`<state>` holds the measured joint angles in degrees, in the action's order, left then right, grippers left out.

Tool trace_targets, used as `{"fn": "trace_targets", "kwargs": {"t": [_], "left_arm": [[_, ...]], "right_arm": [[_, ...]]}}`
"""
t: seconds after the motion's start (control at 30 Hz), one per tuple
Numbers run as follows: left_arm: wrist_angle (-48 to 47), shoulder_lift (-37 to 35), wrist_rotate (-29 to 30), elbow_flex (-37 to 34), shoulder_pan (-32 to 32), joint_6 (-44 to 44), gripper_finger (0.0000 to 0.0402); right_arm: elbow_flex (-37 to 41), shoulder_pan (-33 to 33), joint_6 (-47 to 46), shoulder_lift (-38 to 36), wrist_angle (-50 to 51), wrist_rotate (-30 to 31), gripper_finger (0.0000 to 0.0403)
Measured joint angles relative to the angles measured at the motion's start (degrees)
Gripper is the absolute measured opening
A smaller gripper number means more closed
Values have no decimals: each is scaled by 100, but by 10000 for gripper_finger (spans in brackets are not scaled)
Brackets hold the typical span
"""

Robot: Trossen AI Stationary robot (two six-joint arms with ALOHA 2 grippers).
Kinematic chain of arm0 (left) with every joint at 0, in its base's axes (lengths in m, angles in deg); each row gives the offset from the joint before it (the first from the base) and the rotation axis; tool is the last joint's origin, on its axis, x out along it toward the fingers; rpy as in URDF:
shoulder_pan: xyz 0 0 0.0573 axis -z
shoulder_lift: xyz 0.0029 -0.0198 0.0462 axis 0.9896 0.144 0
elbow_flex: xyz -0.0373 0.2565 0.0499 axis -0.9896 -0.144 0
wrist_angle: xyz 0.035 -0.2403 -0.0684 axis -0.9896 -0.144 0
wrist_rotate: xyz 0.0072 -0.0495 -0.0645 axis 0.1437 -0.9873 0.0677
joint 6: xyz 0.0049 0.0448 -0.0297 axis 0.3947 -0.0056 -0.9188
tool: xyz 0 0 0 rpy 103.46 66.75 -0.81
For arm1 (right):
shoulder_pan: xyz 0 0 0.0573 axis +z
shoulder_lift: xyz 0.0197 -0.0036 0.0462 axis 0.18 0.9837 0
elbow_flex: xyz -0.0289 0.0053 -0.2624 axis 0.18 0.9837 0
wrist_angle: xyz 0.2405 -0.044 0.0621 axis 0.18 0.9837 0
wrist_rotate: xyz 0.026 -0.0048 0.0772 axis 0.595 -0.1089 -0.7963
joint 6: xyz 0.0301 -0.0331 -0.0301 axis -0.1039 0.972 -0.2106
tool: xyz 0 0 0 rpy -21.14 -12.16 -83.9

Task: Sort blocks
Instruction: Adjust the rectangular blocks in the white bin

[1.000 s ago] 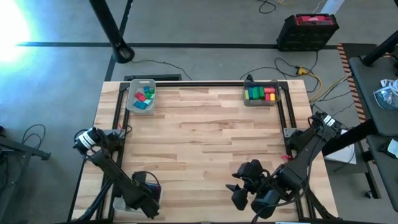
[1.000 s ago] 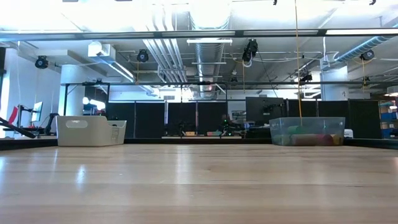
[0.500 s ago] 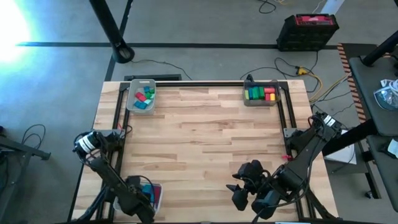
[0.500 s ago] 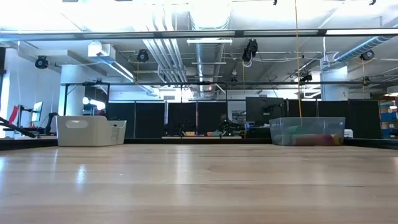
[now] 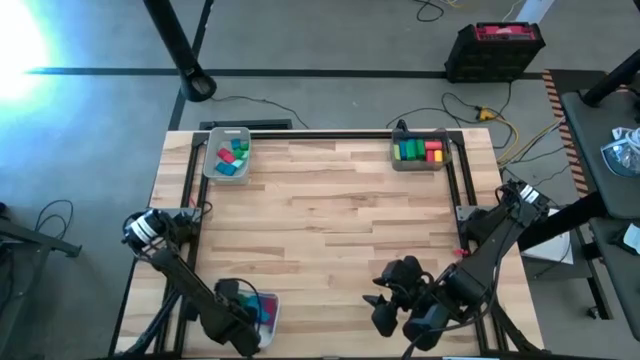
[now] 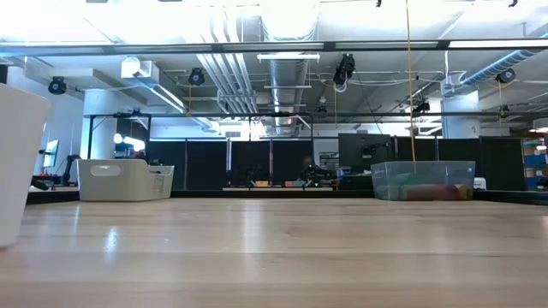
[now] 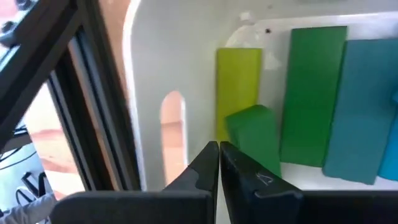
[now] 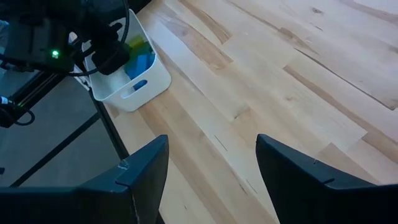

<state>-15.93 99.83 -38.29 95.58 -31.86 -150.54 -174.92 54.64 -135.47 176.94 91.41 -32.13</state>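
A small white tray (image 5: 262,312) holding yellow (image 7: 238,87), green (image 7: 313,93) and teal (image 7: 360,112) blocks stands on the table near its front left corner. It also shows at the left of the low view (image 6: 19,162). My left gripper (image 5: 237,302) is shut, its fingers (image 7: 217,163) pointing down inside the tray beside the end wall with a handle cutout (image 7: 173,118). My right gripper (image 5: 388,298) hangs open above the front of the table, with nothing between its fingers (image 8: 211,155). My left gripper reaches into the white tray from above with shut fingers, close to the inner face of the end wall (image 7: 186,93) and next to a green cube (image 7: 252,134). The fingers themselves hide what the tips touch. The tray stands flat on the table.
Two more trays with blocks stand at the far edge, a grey one on the left (image 5: 227,156) and one on the right (image 5: 421,150). Black frame rails (image 5: 195,190) run along the table's sides. Bare wood (image 5: 330,220) lies between.
My left gripper has gone toward the table's right edge along the front. The white tray has slid that way with it, staying flat on the table, and now shows at the left of the low view.
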Motion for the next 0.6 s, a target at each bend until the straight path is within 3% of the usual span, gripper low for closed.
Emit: {"fn": "trace_targets", "kwargs": {"t": [0.33,0.6], "left_arm": [[544,15,-265,-319,-77,67,0],[554,4,1181,413,-225,60,0]], "right_arm": [[0,-4,-30,0,-2,-40,221],[0,-4,-17,0,-8,-57,226]]}}
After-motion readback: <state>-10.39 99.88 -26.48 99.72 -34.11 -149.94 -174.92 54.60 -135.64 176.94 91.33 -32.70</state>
